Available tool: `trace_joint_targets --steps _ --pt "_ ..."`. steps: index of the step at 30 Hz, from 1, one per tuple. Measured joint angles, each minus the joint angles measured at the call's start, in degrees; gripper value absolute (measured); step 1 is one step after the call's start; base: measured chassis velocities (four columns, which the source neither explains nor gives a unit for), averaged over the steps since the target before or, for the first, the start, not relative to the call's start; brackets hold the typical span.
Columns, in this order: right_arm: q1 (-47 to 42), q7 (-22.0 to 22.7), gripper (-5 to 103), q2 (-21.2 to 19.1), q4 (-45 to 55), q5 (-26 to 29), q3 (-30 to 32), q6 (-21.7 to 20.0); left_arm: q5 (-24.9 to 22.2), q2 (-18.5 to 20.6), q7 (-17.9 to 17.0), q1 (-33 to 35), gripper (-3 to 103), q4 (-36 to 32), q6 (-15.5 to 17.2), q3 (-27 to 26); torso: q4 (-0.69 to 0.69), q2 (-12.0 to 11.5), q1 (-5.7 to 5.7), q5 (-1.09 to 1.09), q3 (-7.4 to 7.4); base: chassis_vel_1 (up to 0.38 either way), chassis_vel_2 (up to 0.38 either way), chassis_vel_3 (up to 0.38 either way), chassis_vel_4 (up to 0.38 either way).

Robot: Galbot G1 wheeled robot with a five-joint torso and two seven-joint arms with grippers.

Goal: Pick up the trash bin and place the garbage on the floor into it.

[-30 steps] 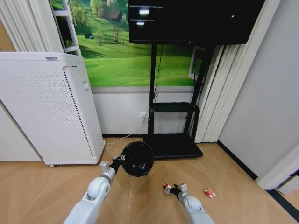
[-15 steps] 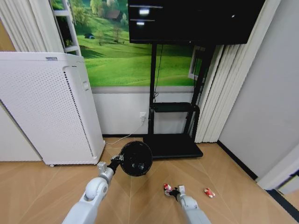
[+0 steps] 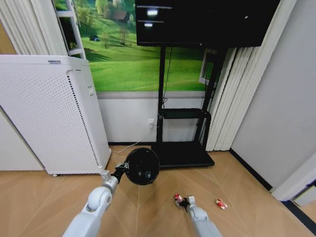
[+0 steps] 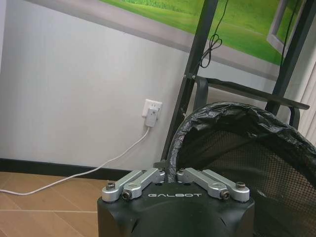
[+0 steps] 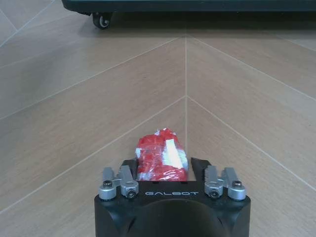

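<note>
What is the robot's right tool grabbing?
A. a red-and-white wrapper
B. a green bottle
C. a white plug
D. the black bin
A: in the right wrist view, the right tool has a crinkly red-and-white wrapper between its fingers, just above the wooden floor; the black trash bin is held by the left tool instead.

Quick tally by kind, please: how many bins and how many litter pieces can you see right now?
Trash bin, black wire mesh, held by the left gripper: 1
Red-and-white wrappers: 2, one between the right gripper's jaws, one on the floor
Total: 3
</note>
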Motion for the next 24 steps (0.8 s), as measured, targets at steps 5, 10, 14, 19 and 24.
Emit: trace_joint_targets --steps 5,10,14,19,24 --pt "-0.3 1.51 47 0.04 0.33 -0.37 0.08 0.12 -0.26 -0.53 -0.28 -0.12 4 -0.15 -0.05 0.06 0.01 0.0 0.0 0.0 0.0 0.0 0.0 0.0 0.0" --pt "-4.62 4.9 44 -1.41 10.73 4.57 1.5 -1.73 -0.61 -0.64 -0.89 -0.42 4 -0.2 -0.06 -0.28 0.01 0.0 0.0 0.01 0.0 0.0 0.0 0.0 0.0" --pt "-6.51 7.19 44 -2.22 16.15 7.96 3.03 -2.43 -0.61 -1.17 -1.45 -0.33 4 -0.17 -0.13 -0.78 0.0 0.0 0.0 0.03 0.0 0.0 0.0 0.0 0.0" --pt "-10.17 7.6 44 -2.72 34.11 13.04 11.2 -7.33 -0.1 -1.73 -1.99 0.11 4 1.62 -0.35 -2.28 0.01 0.0 0.0 0.01 0.0 0.0 0.0 0.0 0.0" --pt "-13.03 7.11 44 -2.67 46.18 18.39 15.53 -10.32 0.49 -2.4 -2.04 -0.14 4 3.5 -0.56 -2.33 -0.01 0.0 0.0 0.04 0.01 0.0 0.0 0.0 0.0"
